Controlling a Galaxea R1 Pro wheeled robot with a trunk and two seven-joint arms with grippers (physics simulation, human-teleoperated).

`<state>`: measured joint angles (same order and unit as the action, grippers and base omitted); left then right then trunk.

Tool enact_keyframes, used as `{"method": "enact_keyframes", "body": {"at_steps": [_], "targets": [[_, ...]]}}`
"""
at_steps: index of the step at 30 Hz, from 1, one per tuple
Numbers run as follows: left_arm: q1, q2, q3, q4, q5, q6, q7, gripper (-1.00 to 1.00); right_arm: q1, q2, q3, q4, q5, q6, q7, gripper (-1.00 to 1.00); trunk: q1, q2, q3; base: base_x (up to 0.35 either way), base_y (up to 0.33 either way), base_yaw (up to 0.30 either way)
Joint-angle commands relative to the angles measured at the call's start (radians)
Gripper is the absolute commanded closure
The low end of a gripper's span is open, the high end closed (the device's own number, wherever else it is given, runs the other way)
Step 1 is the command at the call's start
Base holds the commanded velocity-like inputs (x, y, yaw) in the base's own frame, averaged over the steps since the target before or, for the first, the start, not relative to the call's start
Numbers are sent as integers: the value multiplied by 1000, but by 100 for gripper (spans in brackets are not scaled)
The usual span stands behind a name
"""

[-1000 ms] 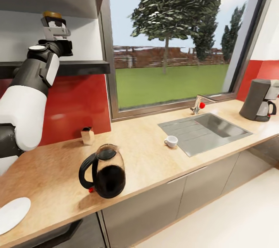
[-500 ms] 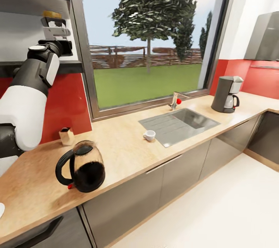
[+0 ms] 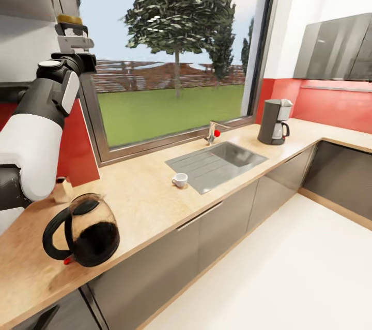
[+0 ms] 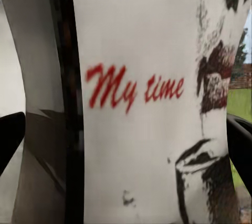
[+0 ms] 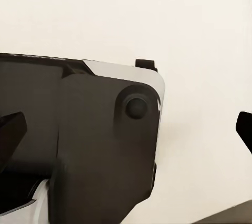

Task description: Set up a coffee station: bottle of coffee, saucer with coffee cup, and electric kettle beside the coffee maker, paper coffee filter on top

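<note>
- Two arms belong to the robot; the left arm (image 3: pixel 36 128), a smooth white and dark grey shell, is raised at the head view's left.
- The left gripper (image 3: pixel 72 41) is clenched around the bottle of coffee (image 3: pixel 70 28), held up in front of the window frame; its gold cap is seen above the fingers.
- The bottle's white label (image 4: pixel 152 98), printed "My time" in red script, is seen close up in the left wrist view.
- The electric kettle (image 3: pixel 85 232), a clear glass dome, is seen dark inside in its lower part; it stands on the wood-grain countertop (image 3: pixel 150 201).
- The coffee cup (image 3: pixel 180 179) sits just beside the steel sink (image 3: pixel 217 162).
- The coffee maker (image 3: pixel 273 122) stands far along the counter.
- The right gripper's (image 5: pixel 126 129) dark fingertips are seen wide apart, released.
</note>
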<state>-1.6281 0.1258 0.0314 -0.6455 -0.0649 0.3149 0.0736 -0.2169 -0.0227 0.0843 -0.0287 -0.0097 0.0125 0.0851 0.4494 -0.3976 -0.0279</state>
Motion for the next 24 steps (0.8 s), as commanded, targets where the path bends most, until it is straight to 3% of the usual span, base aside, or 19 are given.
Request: {"method": "enact_keyframes", "body": {"at_steps": [1, 24], "targets": [[-1, 0, 1, -2, -6, 6, 0, 100, -1, 0, 8, 0, -1, 1, 2, -100, 1, -2, -2, 0, 0, -263], [-1, -2, 1, -2, -6, 6, -1, 100, -1, 0, 8, 0, -1, 1, 2, -100, 1, -2, -2, 0, 0, -263]]}}
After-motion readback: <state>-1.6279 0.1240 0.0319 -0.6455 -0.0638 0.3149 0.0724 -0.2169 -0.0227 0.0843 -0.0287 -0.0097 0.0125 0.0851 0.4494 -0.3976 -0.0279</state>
